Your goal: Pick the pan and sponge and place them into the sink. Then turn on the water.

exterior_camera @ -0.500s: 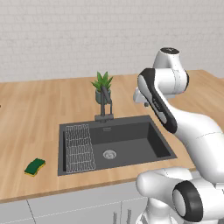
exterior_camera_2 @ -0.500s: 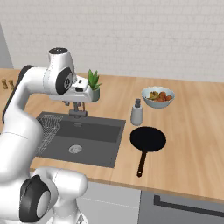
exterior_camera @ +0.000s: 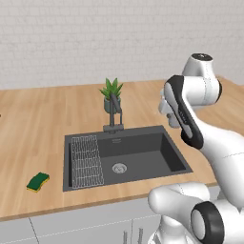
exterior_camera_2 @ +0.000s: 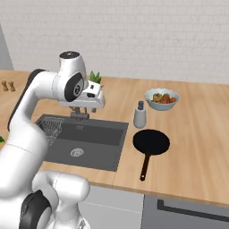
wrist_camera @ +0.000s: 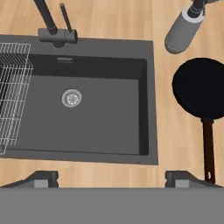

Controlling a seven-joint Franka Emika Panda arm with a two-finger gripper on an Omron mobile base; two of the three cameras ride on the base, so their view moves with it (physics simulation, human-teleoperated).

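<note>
The black pan [wrist_camera: 200,92] lies on the wooden counter right of the sink [wrist_camera: 109,113], its thin handle [wrist_camera: 208,148] pointing toward the counter's front edge. In the right base view the pan [exterior_camera_2: 151,143] sits just past the basin's right rim. The green and yellow sponge [exterior_camera: 38,181] rests on the counter left of the sink [exterior_camera: 143,157]. My gripper [wrist_camera: 112,180] hangs open and empty high over the basin's front rim, left of the pan. No stream falls from the faucet [wrist_camera: 48,19].
A grey soap dispenser [exterior_camera_2: 140,115] stands behind the pan, and a pale bowl of food [exterior_camera_2: 161,98] sits further back. A potted plant [exterior_camera: 112,93] is behind the faucet. The wire rack [wrist_camera: 13,92] fills the basin's left side, beside the drain [wrist_camera: 71,97].
The arm has swung a little to the right, toward the pan's side of the sink. The pan, sponge and base stay where they were.
</note>
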